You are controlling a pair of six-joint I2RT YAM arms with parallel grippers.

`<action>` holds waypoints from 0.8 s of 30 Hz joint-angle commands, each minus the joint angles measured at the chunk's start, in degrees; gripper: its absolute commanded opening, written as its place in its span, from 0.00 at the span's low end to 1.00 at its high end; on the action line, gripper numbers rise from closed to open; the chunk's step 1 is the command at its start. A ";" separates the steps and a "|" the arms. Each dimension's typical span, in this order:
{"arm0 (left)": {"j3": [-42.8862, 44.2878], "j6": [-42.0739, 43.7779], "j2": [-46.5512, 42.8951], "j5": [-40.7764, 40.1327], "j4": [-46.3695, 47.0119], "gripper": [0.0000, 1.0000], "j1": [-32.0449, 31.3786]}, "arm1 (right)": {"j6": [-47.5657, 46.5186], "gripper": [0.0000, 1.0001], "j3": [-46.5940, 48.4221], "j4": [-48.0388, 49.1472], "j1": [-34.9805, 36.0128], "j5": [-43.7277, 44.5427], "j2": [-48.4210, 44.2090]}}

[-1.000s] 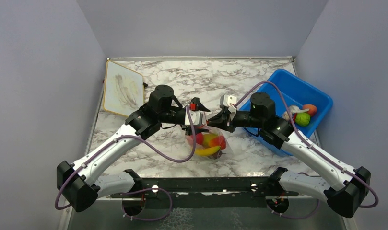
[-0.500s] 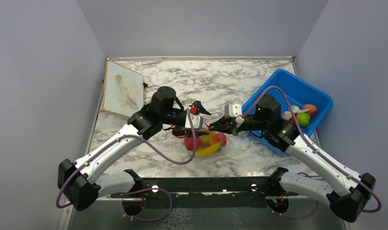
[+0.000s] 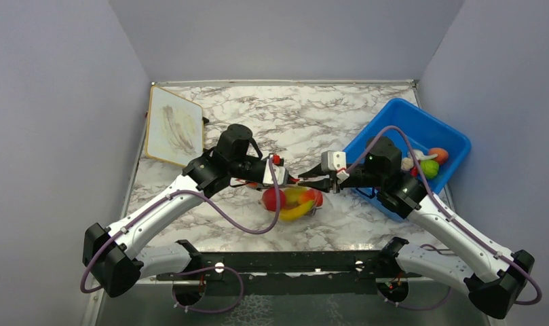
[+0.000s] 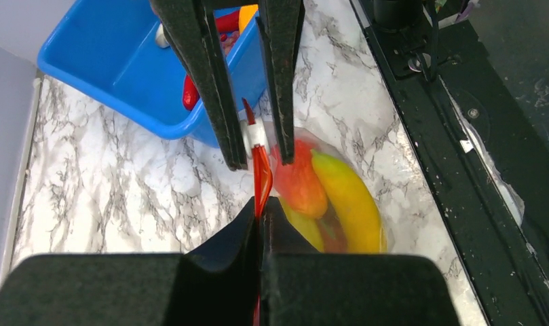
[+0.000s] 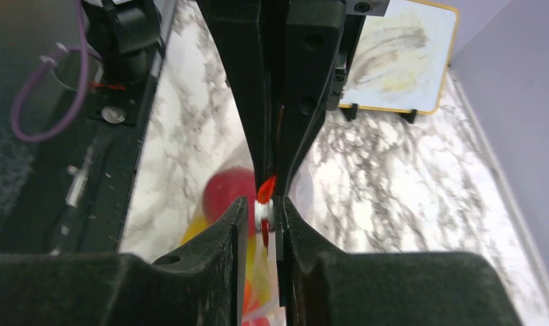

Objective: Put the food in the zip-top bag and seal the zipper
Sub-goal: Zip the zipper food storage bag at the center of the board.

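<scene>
Zip-top bag (image 3: pixel 293 204) of food (image 3: pixel 273 199) lying mid-table, left gripper (image 4: pixel 261 217) pinched tight on the zipper (image 4: pixel 260 178), right gripper (image 5: pixel 266 210) opening around the same strip, blue bin (image 3: pixel 402 119) far right.

The left arm (image 3: pixel 156 210) and right arm (image 3: pixel 451 227) share a build: white tube-like links, bulky black joint housings, and a purple cable (image 3: pixel 391 127) looping along each. The fingers (image 5: pixel 312 68) are flat matte-black bars with small round screw holes.

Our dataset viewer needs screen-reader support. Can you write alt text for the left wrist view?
The left gripper pinches the orange-red zipper while the right gripper opposite brackets its white slider. The clear bag of toy fruit lies on marble, blue bin behind.
</scene>
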 commanded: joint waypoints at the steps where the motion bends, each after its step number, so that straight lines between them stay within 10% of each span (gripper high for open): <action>1: 1.17 0.31 -1.55 -0.49 0.13 0.00 -0.17 | 5.26 0.32 -3.13 5.65 0.37 5.08 -4.27; 4: 0.63 0.28 -2.57 -0.31 0.10 0.00 -0.17 | 10.36 0.57 -7.76 10.84 0.38 8.33 -8.59; 18: -1.36 1.78 -4.18 4.55 0.14 0.00 -0.17 | 15.47 0.54 -14.65 21.60 0.35 7.96 -9.60; 24: -1.84 2.08 -4.56 4.06 0.13 0.00 -0.18 | 14.61 0.10 -14.00 21.76 0.34 7.44 -7.03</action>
